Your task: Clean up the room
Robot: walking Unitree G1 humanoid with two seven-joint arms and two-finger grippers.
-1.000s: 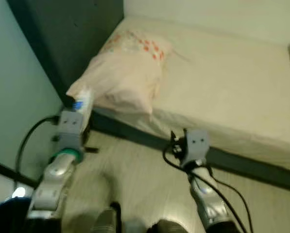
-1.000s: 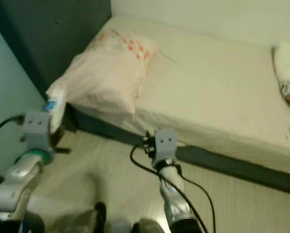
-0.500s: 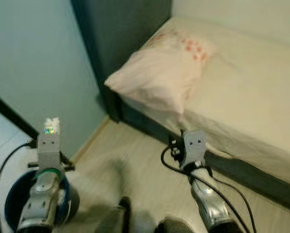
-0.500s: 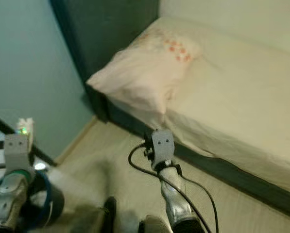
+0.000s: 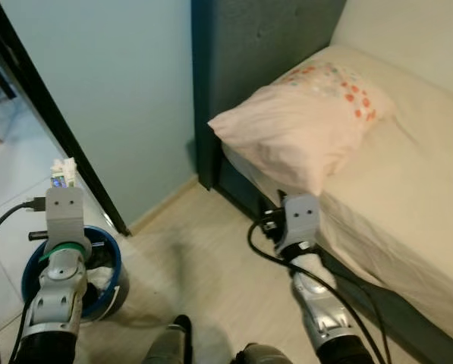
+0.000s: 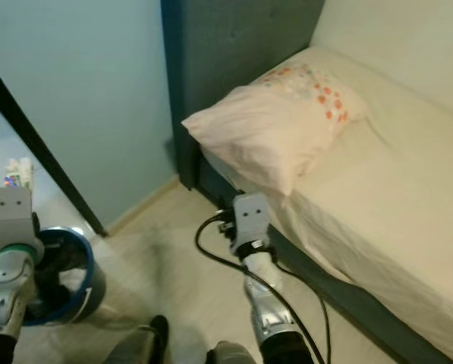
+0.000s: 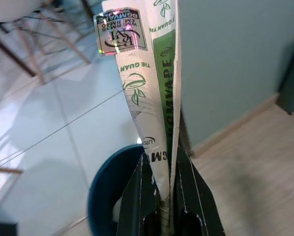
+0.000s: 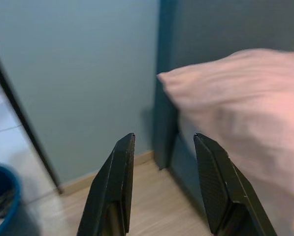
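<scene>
Carrying a crumpled wrapper (image 7: pixel 154 98) pinched in the left gripper (image 7: pixel 161 196), centre it above the blue bin (image 5: pixel 112 292) before releasing; right gripper (image 8: pixel 161 184) jaws spread, empty.

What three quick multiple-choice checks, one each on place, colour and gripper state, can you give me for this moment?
1. Where does the pillow lie?
A. on the floor
B. on the bed's corner by the dark headboard
C. in the bin

2. What colour is the bin under the left arm?
A. blue
B. red
C. white

3. What is the state of the left gripper?
A. open and empty
B. shut on a packet
C. shut on the pillow

Answers: 1 B, the pillow rests at the mattress end against the headboard. 2 A, its rim and wall show blue. 3 B, the left wrist view shows the black fingers pinching a folded white and green packet, while the right gripper stands open.
</scene>
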